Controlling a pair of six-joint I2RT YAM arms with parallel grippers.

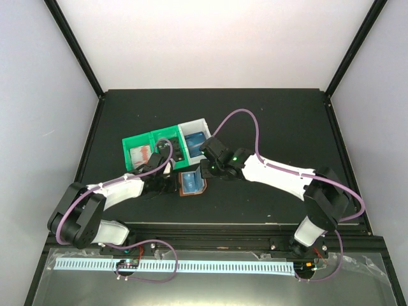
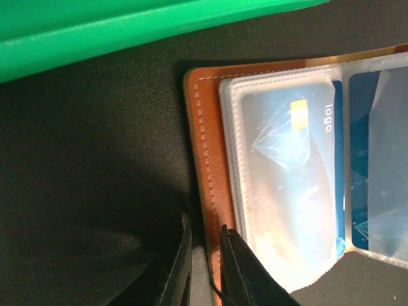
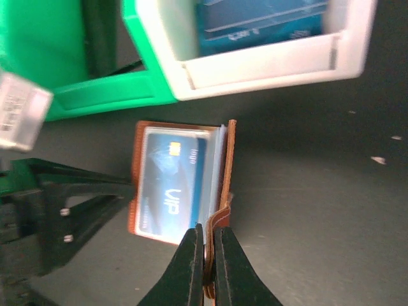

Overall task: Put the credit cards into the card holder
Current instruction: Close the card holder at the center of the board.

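While right fingers (image 3: pixel 189 268) clamp card holder (image 3: pixel 136 172) tab, left fingers (image 2: pixel 245 284) pinch opposite edge; green bin (image 3: pixel 57 44), white bin (image 3: pixel 255 78) just behind.

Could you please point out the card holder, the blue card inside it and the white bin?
card holder (image 2: pixel 205 153): left wrist view, brown leather border.
blue card (image 3: pixel 171 185): right wrist view, middle of its face.
white bin (image 3: pixel 255 75): right wrist view, side wall.
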